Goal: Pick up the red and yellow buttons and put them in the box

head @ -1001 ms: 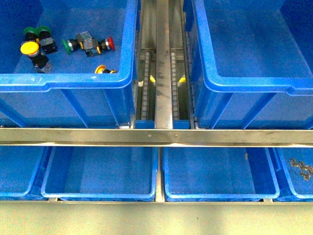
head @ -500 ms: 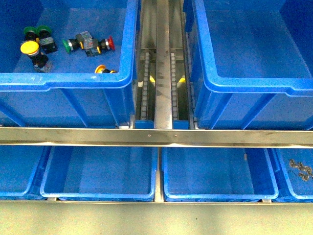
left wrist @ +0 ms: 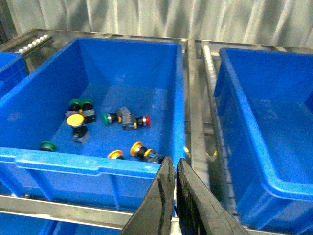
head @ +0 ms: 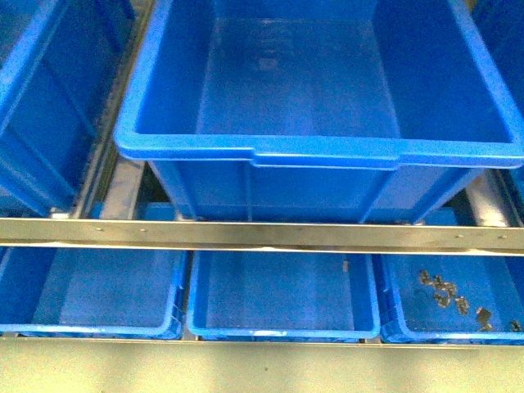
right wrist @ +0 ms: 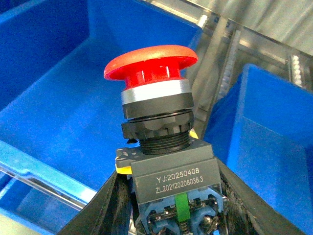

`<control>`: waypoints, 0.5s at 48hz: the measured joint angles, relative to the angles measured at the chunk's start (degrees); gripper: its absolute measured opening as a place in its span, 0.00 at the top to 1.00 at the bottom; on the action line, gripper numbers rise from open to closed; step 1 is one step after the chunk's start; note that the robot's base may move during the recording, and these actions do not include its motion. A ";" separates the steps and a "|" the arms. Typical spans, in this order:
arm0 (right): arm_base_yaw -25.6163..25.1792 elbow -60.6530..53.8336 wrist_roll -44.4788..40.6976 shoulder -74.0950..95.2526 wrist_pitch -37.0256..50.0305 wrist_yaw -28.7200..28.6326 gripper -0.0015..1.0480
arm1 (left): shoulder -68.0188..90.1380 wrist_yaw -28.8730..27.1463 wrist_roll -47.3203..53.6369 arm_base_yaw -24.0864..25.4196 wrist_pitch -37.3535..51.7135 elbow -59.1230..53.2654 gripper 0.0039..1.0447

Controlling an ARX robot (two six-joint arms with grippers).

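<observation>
My right gripper is shut on the grey-and-black body of a red button, held cap-up in the right wrist view above the bare floor of a deep blue crate. In the front view the box, a large blue crate with nothing in it, fills the middle, and neither arm shows. The left wrist view shows my left gripper shut on nothing near the front rim of the other crate. Inside that crate lie a red button, yellow buttons and green-capped switches.
A steel roller rail runs between the two large crates. A steel bar crosses in front of them. Below it sit shallow blue trays; the right one holds several small metal clips.
The front view has swung to the right: the crate with the loose buttons has slid out at the left, and the bare crate now fills the middle.
</observation>
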 joint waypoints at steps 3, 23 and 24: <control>0.20 -0.46 0.24 -0.31 -0.02 0.07 0.64 | -2.05 0.02 0.00 0.00 -1.92 0.00 0.98; 2.60 -1.42 2.05 -1.20 0.39 0.83 0.64 | -9.35 0.35 0.07 0.02 -9.31 0.00 0.98; 2.78 -1.57 2.21 -1.20 0.44 0.94 0.64 | -9.77 0.37 0.09 0.07 -9.55 0.00 0.98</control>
